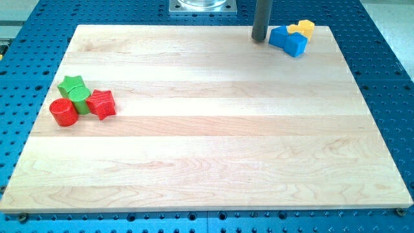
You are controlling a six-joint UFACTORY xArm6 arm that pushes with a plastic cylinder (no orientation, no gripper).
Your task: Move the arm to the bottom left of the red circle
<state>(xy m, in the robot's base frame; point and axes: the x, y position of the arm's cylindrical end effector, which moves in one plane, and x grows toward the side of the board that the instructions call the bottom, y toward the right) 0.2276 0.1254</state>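
Note:
The red circle block (64, 112) lies near the board's left edge. A green round block (81, 101) touches its upper right, a green star (71, 84) sits above that, and a red star (101, 103) lies to the right. My tip (259, 39) stands near the view's top, right of centre, far from the red circle. It is just left of a blue block (288, 40) and apart from it.
A yellow block (301, 28) sits against the blue block's upper right near the board's top right corner. The wooden board (213, 129) lies on a blue perforated table (388, 65). A metal mount (202, 6) stands at the top centre.

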